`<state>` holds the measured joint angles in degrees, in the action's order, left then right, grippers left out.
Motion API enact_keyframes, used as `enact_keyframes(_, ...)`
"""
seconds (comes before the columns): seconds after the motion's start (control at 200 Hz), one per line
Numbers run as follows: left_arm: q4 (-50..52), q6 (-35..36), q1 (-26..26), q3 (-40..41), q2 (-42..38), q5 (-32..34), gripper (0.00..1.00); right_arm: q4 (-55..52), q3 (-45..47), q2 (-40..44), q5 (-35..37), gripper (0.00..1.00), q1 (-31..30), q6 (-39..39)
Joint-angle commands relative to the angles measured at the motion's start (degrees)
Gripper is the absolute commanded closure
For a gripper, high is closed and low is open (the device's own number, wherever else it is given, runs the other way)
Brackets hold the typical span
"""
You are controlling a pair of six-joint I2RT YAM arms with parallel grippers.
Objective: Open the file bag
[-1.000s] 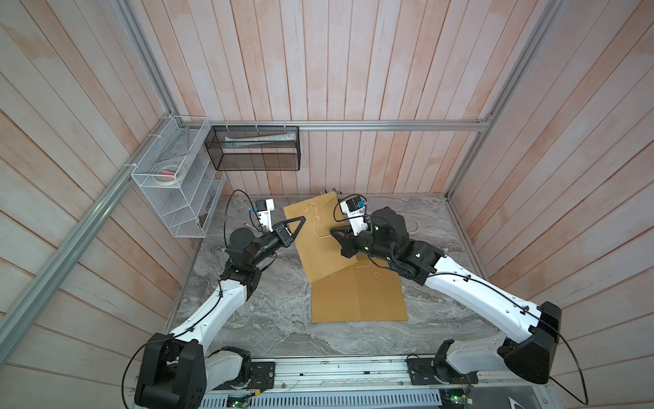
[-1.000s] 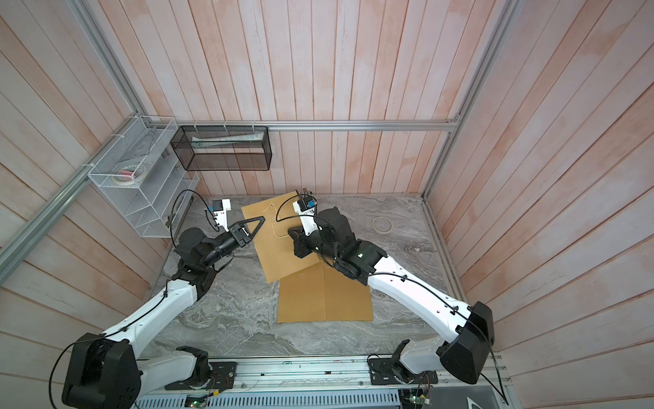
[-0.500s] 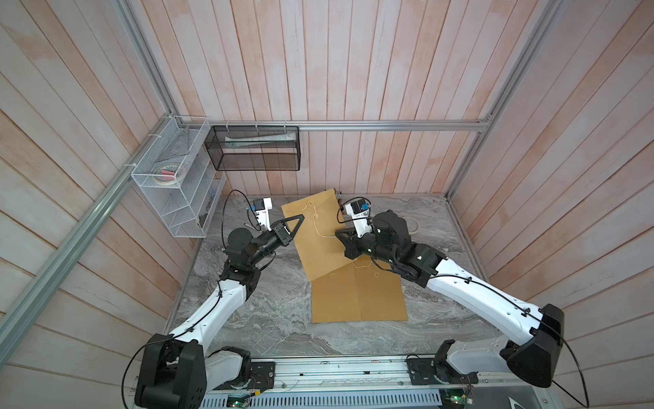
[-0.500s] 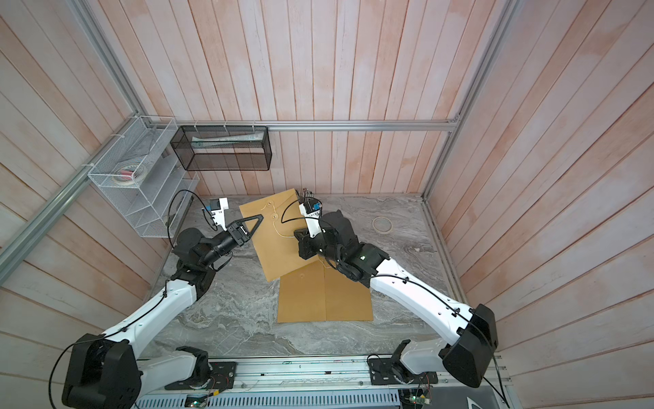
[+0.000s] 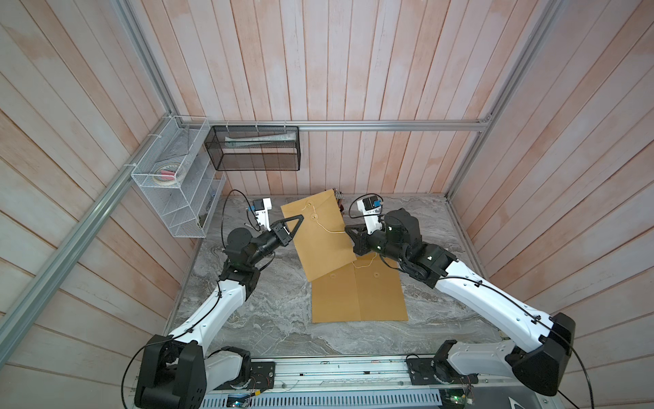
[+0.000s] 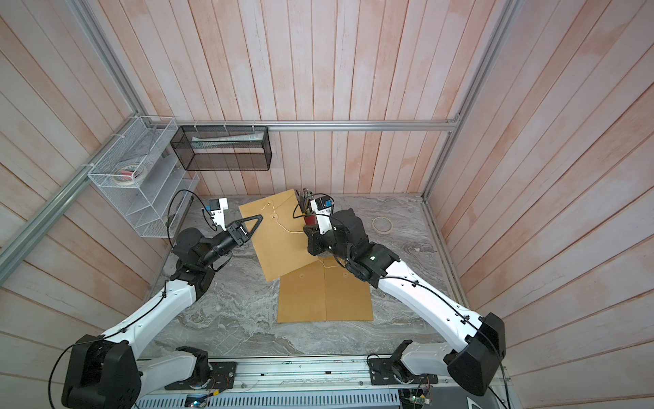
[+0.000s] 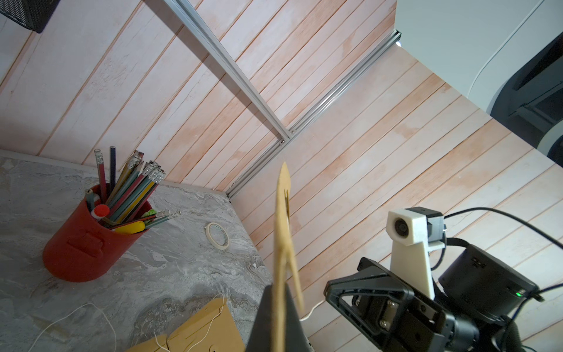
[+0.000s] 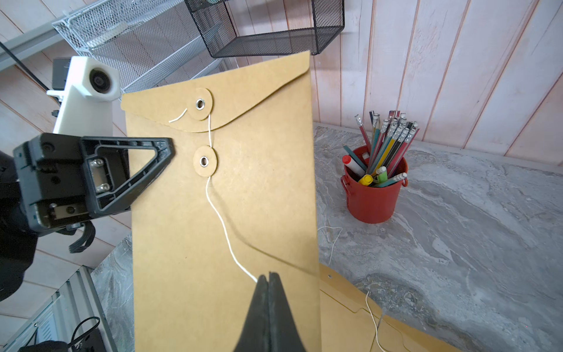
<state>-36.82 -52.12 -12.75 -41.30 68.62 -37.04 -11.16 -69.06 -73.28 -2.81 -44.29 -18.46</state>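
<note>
- file bag (image 5: 320,233), kraft paper, held up off the surface (image 5: 265,311), tilted, flap end high and toward the back wall; seen in both top views (image 6: 279,240)
- left gripper (image 5: 300,219) at the bag's left edge just below the flap, jaws clamped shut on that edge; the left wrist view shows the bag edge-on (image 7: 281,243), pinched between them
- right gripper (image 8: 268,277) in front of the bag's face, jaws pressed together, pinching the white string (image 8: 225,231)
- the string runs from the upper disc (image 8: 200,104) on the flap, down past the lower disc (image 8: 204,161) on the body, then slack to the right jaws; a short loose tail sits beside the upper disc
- cannot tell whether any turn is left around the lower disc
- flap lies folded down over the bag's mouth, closed
- bag's low corner hangs over two flat envelopes (image 5: 357,297) lying side by side on the surface; contact cannot be told
- loose strings trail from the flat envelopes
- red pencil cup (image 8: 373,198), full of pencils and markers, upright by the back wall, behind the bag
- tape roll (image 6: 381,224) flat on the surface, right of the cup, apart from it
- white wire rack (image 5: 170,191) and black mesh basket (image 5: 254,148) hang on the walls at the back left
</note>
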Motion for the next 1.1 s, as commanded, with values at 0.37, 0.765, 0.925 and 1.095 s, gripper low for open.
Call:
enact_keyframes(0.37, 1.34, 2.02, 0.27, -0.69, -2.05, -2.01, 1.00, -2.17, -1.09, 1.65, 0.87, 1.00, 2.79, 1.30)
enact_keyframes(0.765, 4.23, 4.72, 0.27, -0.72, -2.97, -6.57, 1.00, -3.70, -4.65, 0.60, 0.96, 1.00, 4.26, 3.82)
enact_keyframes(0.925, 5.93, 5.71, 0.27, -0.70, -2.88, -7.87, 1.00, -3.87, -6.34, -0.23, 0.75, 1.00, 4.22, 4.84)
enact_keyframes(1.095, 5.87, 5.45, 0.20, -0.34, -2.97, -8.55, 1.00, -4.18, -8.46, -1.64, -0.04, 1.00, 4.22, 5.75)
